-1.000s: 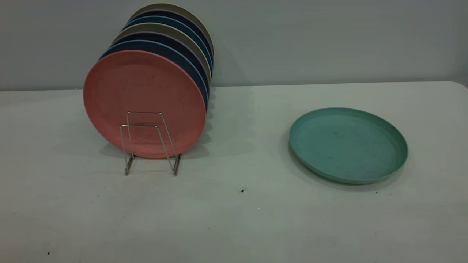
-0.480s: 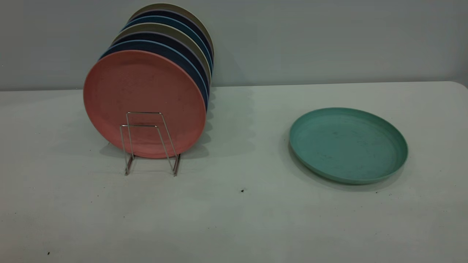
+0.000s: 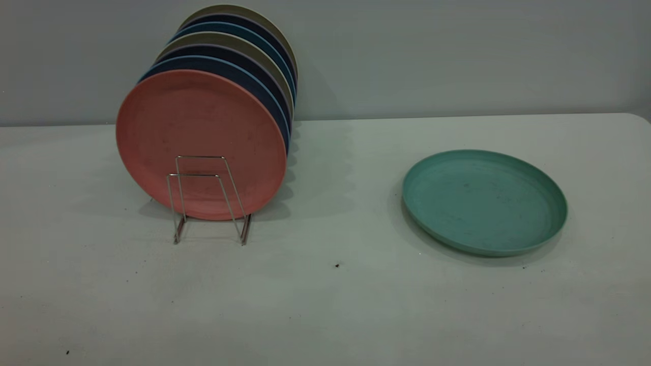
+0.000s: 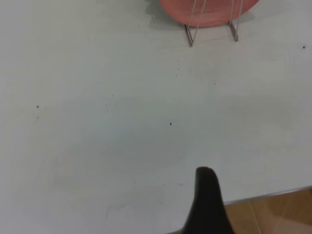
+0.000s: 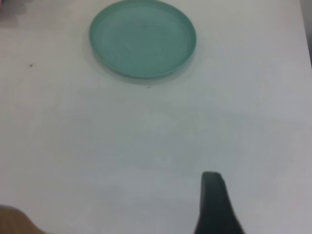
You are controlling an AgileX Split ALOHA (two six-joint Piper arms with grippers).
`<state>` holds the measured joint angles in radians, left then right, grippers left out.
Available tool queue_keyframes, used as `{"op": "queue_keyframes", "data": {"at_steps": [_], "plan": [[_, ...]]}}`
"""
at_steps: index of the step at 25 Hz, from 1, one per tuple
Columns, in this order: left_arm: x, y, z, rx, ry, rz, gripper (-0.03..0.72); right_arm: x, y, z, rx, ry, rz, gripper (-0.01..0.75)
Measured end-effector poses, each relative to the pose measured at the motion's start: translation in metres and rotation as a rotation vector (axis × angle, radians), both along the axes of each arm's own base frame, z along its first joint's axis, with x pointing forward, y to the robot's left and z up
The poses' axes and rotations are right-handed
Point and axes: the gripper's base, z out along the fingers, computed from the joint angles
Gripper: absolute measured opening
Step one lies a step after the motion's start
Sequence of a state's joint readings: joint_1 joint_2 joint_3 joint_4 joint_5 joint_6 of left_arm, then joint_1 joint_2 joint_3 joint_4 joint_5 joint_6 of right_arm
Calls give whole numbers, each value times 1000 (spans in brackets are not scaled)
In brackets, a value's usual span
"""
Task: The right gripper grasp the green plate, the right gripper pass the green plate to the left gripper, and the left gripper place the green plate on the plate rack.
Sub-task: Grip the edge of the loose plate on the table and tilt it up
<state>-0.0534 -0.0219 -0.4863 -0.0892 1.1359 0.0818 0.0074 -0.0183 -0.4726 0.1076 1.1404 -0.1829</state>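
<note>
Toward the left part of the table point(image 3: 325, 305), close to its far edge, the plate rack point(image 3: 208, 198) stands upright on its thin silver wire loops. A salmon-pink plate point(image 3: 201, 127) leans on edge at its front, just behind the two front loops, and behind it a row of dark blue plates point(image 3: 239, 68) and olive-grey plates point(image 3: 254, 15) stands on edge one after another toward the far edge. No brand, label or writing can be read on the rack or on any plate.

In the left wrist view one black fingertip of the left gripper point(image 4: 207, 202) shows above the near edge of the table, well apart from the feet of the rack and the lower rim of the salmon-pink plate. Only that single tip shows, so I cannot tell how its fingers are set.

A small dark speck point(image 3: 337, 265) lies on the table between the rack and the green plate.

The green plate point(image 3: 484, 201) lies flat on the right part of the table, rim up, well apart from the rack, with faint dark scuffs on its face and nothing touching it.

In the right wrist view one black fingertip of the right gripper point(image 5: 217, 204) shows over bare table, well apart from the green plate; I cannot tell the set of its fingers either.
</note>
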Motion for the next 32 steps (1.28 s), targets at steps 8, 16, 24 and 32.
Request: {"op": "queue_keyframes", "data": {"at_steps": [8,16,24,32], "plan": [[0,0,0,0,0,0,585,0,0,0,0,0,0,494],[0,0,3,-3,-21,1,585,0,0,1,-1,-5,-2,494],[32,-6,27,-151,-123,23,585,52,1,32,46,-141,-17,464],[110,-7,27,-134,-26,61,585,150,12,11,171,95,34,460]]}}
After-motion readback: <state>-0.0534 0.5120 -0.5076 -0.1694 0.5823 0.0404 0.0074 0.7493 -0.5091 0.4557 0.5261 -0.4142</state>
